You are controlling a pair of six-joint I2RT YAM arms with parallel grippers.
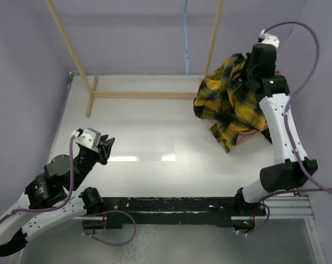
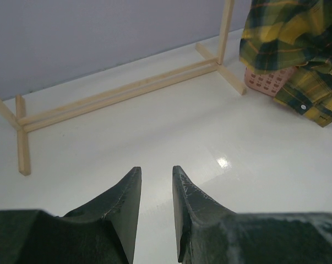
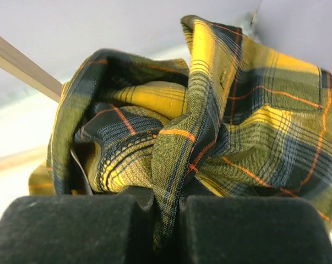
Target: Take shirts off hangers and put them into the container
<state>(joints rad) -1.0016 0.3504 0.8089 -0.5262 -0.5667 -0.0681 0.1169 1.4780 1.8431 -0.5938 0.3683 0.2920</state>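
The yellow-and-black plaid shirt [image 1: 227, 104] is bunched at the back right, draped over the salmon-pink basket [image 1: 247, 135], of which only a sliver shows. My right gripper [image 1: 247, 70] is above the basket, shut on a fold of the shirt [image 3: 210, 126]; the cloth runs down between its black pads [image 3: 72, 231]. A thin light-blue wire hanger [image 1: 185, 38] hangs bare at the back, seen edge-on. My left gripper [image 1: 107, 146] is held high at the near left, far from the shirt. It [image 2: 156, 170] is open, with only bare table between its fingers.
A pale wooden rack [image 1: 149, 94] stands at the back, its base rail on the table and its uprights rising either side of the hanger. In the left wrist view the basket's lattice side [image 2: 267, 80] shows under the shirt [image 2: 287, 33]. Purple walls close in on three sides.
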